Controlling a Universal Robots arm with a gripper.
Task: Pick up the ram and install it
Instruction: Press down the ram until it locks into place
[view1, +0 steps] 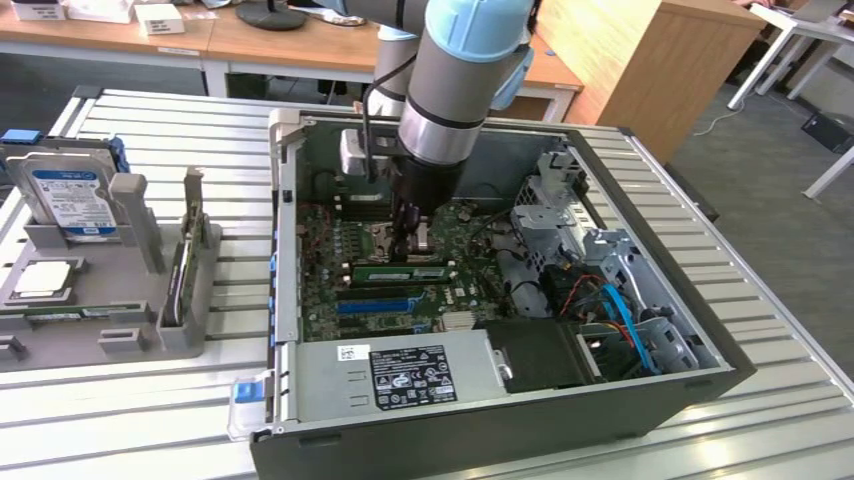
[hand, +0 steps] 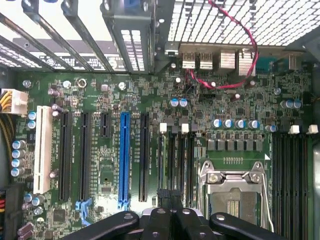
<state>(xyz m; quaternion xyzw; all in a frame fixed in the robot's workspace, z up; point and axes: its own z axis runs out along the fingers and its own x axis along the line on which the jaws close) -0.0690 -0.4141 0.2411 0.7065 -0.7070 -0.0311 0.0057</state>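
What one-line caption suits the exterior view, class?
Arm's shut gripper low inside the open computer case, beside the green ram on the motherboard.

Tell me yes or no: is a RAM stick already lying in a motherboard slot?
Yes. In the exterior view a green RAM stick sits in a slot on the motherboard.

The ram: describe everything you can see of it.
The ram is a long, thin green circuit board with dark chips and a pale label on its face. It stands on its long edge on the motherboard inside the open computer case, parallel to the blue slot beside it. The shut tool hangs close by it; whether they touch cannot be told.
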